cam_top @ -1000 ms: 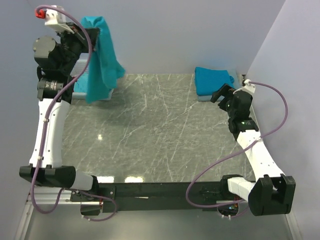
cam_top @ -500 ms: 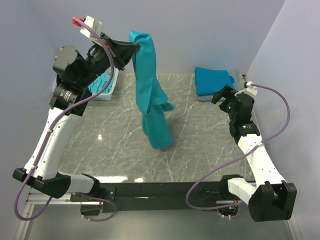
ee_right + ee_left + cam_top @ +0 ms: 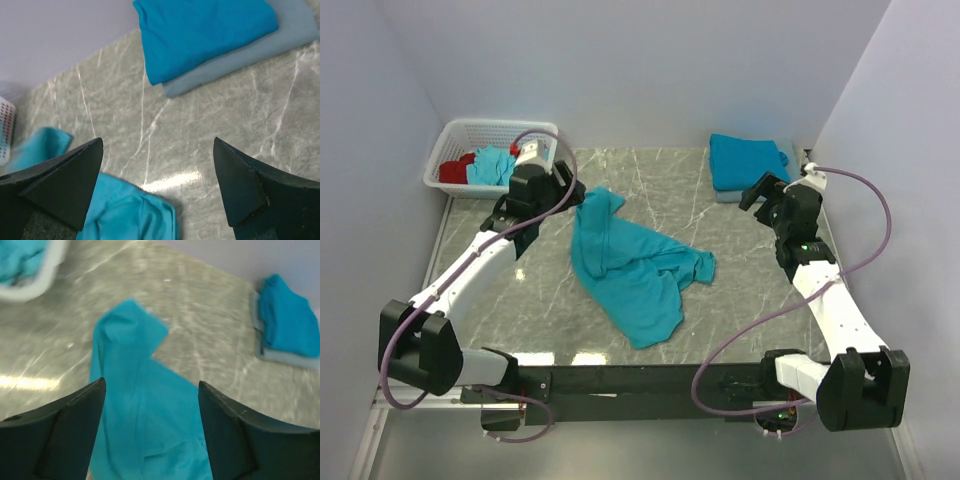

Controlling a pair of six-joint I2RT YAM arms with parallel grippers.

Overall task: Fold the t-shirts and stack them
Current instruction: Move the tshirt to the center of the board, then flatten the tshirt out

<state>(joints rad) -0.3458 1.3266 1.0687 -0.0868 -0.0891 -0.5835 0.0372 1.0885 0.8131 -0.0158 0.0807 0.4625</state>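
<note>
T-shirts: one folded, one lying rumpled, at least one more in the basket.

A plain teal cotton t-shirt (image 3: 635, 270) lies crumpled and unfolded on the grey marbled table (image 3: 750, 300), right of and nearer than the white plastic lattice basket (image 3: 460, 128). A folded blue t-shirt (image 3: 748, 160) sits on a folded grey-blue cloth (image 3: 728, 197) far to the basket's right. Inside the basket lie a turquoise garment (image 3: 492, 165) and a red cloth (image 3: 453, 171). The left gripper (image 3: 151, 390) hovers just right of the basket over the rumpled shirt's corner, jaws apart and empty. The right gripper (image 3: 157, 145), wide and empty, hangs beside the folded pile. The task looks roughly midway, with this shirt's folding not yet begun.
</note>
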